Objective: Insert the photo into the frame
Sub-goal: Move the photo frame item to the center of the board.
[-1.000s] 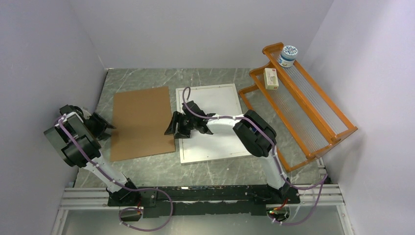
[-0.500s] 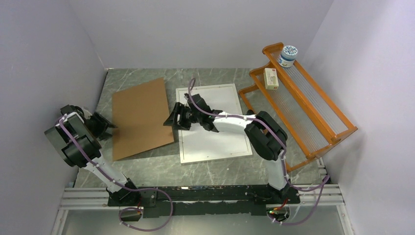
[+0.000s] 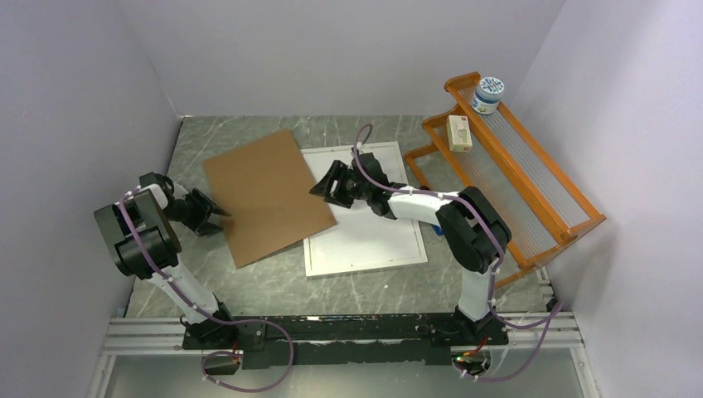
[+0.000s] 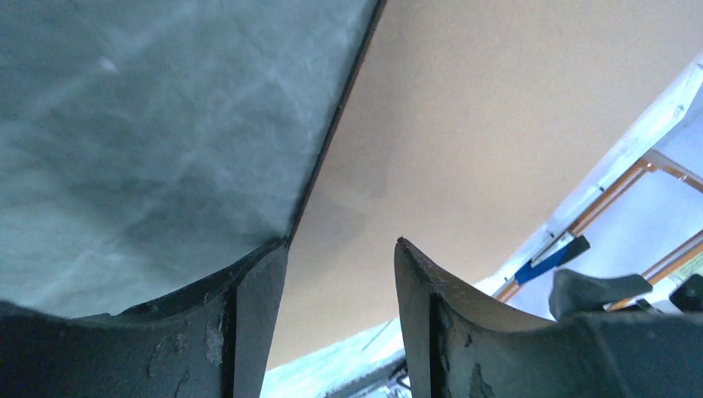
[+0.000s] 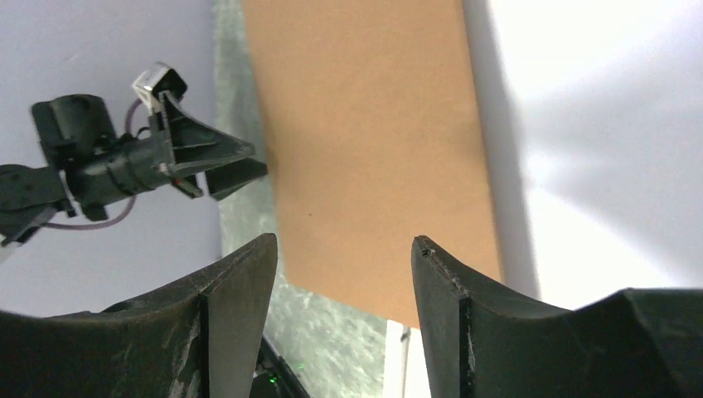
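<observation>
The frame [image 3: 366, 267] lies flat mid-table, a thin pale rim round a plain white face [image 3: 373, 232]. I cannot tell whether that face is the photo's back; no printed side shows. A brown backing board [image 3: 269, 195] lies skewed, its right part over the frame's left side. My left gripper [image 3: 217, 214] is open at the board's left edge, its fingers [image 4: 257, 282] either side of the edge in the left wrist view [image 4: 341, 242]. My right gripper [image 3: 325, 184] is open just over the board's right corner, with the board [image 5: 373, 124] and frame [image 5: 597, 166] ahead of it.
An orange wooden rack [image 3: 514, 174] stands along the right wall, with a round jar [image 3: 487, 94] and a small box [image 3: 458, 133] on it. Pale walls close in the left, back and right. The arm bases sit on a rail at the near edge.
The brown board has turned anticlockwise and slid right onto the frame's left side. My right gripper has moved back and right. My left gripper has moved right, following the board's edge.
</observation>
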Robot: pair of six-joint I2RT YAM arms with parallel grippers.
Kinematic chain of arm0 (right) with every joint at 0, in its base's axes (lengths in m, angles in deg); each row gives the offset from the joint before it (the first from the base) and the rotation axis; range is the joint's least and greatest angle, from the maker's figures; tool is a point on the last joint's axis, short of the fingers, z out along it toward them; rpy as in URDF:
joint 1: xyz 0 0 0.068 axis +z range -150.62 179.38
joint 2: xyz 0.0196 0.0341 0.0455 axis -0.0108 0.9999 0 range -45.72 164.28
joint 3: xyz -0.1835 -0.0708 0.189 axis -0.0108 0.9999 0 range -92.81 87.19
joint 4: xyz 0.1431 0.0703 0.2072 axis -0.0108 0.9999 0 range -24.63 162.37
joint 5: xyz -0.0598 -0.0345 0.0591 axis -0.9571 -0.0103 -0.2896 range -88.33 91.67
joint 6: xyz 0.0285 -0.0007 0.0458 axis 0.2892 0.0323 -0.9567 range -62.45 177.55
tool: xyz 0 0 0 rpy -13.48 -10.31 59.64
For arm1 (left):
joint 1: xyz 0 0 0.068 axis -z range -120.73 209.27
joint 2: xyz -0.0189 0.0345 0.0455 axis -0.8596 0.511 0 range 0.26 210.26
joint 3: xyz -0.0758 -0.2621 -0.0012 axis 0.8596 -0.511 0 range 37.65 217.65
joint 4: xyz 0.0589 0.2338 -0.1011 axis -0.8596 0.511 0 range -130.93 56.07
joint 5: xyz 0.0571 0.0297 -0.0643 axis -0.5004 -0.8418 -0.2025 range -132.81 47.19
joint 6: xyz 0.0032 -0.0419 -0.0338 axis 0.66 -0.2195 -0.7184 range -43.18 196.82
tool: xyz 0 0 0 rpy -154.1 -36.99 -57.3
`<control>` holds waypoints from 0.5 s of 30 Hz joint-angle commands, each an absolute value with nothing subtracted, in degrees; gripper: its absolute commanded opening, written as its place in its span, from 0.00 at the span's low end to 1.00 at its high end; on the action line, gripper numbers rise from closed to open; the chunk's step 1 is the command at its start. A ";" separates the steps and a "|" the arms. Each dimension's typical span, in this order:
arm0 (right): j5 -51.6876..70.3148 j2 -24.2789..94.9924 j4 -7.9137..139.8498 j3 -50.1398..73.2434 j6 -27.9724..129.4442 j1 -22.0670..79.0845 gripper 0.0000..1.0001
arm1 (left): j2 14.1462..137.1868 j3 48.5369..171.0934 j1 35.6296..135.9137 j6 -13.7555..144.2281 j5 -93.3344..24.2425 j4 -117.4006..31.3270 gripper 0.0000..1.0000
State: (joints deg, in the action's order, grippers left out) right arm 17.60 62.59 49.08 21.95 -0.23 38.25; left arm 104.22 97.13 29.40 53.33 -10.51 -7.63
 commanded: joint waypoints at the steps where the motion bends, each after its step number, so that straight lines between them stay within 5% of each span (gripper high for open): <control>1: 13.02 59.66 52.08 22.81 3.92 38.29 0.66 | 107.25 94.62 31.06 53.91 -15.72 0.18 0.59; 8: 4.84 60.78 62.70 18.06 12.19 37.72 0.76 | 106.54 96.87 31.06 54.61 -21.25 2.93 0.63; 15: 10.34 67.76 63.96 11.05 16.82 36.57 0.79 | 105.67 99.09 31.06 55.77 -23.40 4.51 0.68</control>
State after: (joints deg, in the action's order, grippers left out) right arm 8.11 64.38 63.39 15.88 12.12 37.23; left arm 104.35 98.73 31.13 53.13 -14.73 3.16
